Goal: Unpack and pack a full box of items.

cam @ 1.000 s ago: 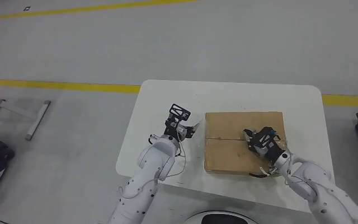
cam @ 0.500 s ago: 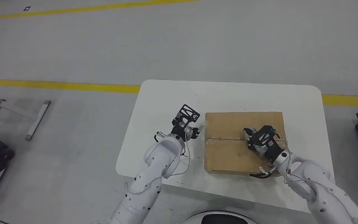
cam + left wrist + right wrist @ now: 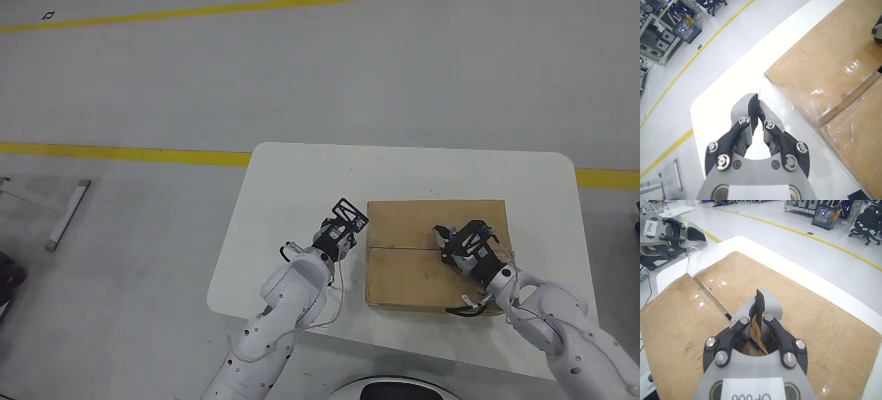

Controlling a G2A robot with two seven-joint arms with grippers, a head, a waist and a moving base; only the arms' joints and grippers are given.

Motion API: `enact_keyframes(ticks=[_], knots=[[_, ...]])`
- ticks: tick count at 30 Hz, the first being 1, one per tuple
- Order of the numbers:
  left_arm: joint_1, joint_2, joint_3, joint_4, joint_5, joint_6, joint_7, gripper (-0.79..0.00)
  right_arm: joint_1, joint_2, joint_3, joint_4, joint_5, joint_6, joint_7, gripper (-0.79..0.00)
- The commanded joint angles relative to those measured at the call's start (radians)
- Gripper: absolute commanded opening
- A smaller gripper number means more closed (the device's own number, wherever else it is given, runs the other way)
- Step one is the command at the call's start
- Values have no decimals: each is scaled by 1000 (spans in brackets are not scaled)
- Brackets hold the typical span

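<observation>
A closed cardboard box [image 3: 410, 275] lies on the white table [image 3: 290, 200], with a centre seam [image 3: 400, 247] between its two top flaps. My left gripper [image 3: 352, 232] sits at the box's left edge by the seam's end. It is shut on a strip of clear tape [image 3: 780, 111] that stretches from its fingertips to the box [image 3: 819, 62]. My right gripper [image 3: 447, 243] rests shut on top of the box [image 3: 810, 317], over the seam [image 3: 715, 298] near its right part. From there the left gripper [image 3: 694, 236] and the tape [image 3: 696, 255] show beyond the box's far corner.
Bare table top lies to the left of the box and along its far side. The table's rounded front edge [image 3: 300, 325] runs close under the left arm. Beyond the far edge is grey floor with a yellow line [image 3: 120, 153].
My left gripper has moved right, toward the box's left edge, keeping hold of the tape. The right gripper has stayed on top of the box.
</observation>
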Motion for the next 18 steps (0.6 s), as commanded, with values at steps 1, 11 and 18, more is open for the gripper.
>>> enact_keyframes(ticks=[1,11,18], knots=[[4,-1,-1,-1,3,-2,3,-785,1,-1,-2,5,0,0,0,-785],[56,5,-53,-58,36,30,-5,-785,-4,-3,-4,15,-1,4,4,-785],[142,19,-120,-150,61,26,-25,-785,-3,-4,-10,18,-15,7,15,-785]])
